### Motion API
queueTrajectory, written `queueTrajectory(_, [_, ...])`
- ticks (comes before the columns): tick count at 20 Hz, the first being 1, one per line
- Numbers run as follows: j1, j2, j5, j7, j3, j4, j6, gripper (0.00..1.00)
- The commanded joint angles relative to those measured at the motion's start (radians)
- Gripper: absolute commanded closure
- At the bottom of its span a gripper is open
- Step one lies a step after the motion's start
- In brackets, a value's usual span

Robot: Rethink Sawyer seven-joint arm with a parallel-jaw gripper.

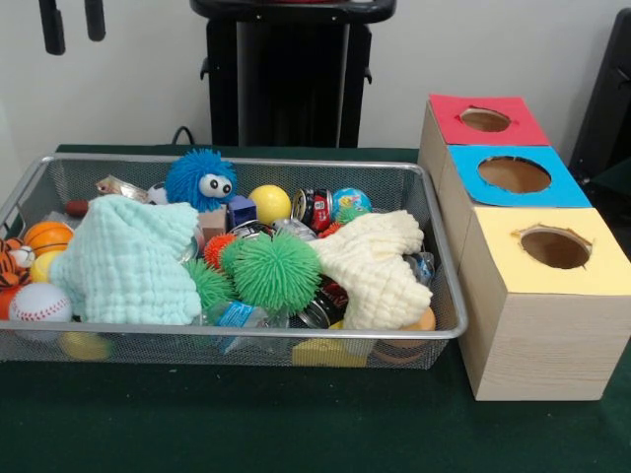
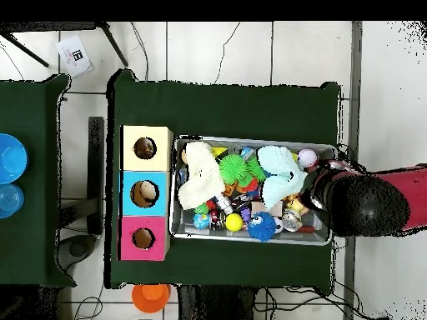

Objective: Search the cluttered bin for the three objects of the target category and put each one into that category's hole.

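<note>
A wire mesh bin point(image 1: 246, 162) holds mixed clutter: a mint cloth point(image 1: 128, 261), a cream cloth point(image 1: 380, 266), a green spiky ball point(image 1: 276, 271), a blue fuzzy ball with eyes point(image 1: 200, 180), a yellow ball point(image 1: 269, 203), a baseball point(image 1: 39, 304), a small basketball point(image 1: 47, 236) and a drink can point(image 1: 314, 207). Right of the bin stand three wooden boxes with holes, topped red point(image 1: 488, 120), blue point(image 1: 515, 175) and yellow point(image 1: 555, 248). My gripper point(image 1: 73, 22) hangs high above the bin's left end, open and holding nothing. The cloths hide whatever lies under them.
In the overhead view the red arm point(image 2: 367, 204) reaches over the bin's right end point(image 2: 329, 150). The boxes point(image 2: 146, 193) line the bin's left side there. An orange cup point(image 2: 151, 296) sits below the table, and blue bowls point(image 2: 8, 158) rest on a side table.
</note>
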Motion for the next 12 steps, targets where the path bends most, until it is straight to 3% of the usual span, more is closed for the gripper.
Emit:
queueTrajectory(1, [-0.034, 0.027, 0.074, -0.081, 0.036, 0.11, -0.099, 0.0])
queueTrajectory(9, [-0.07, 0.04, 0.261, 0.187, 0.085, 0.246, -0.315, 0.0])
queueTrajectory(12, [-0.04, 0.026, 0.271, 0.229, 0.043, 0.26, -0.393, 0.0])
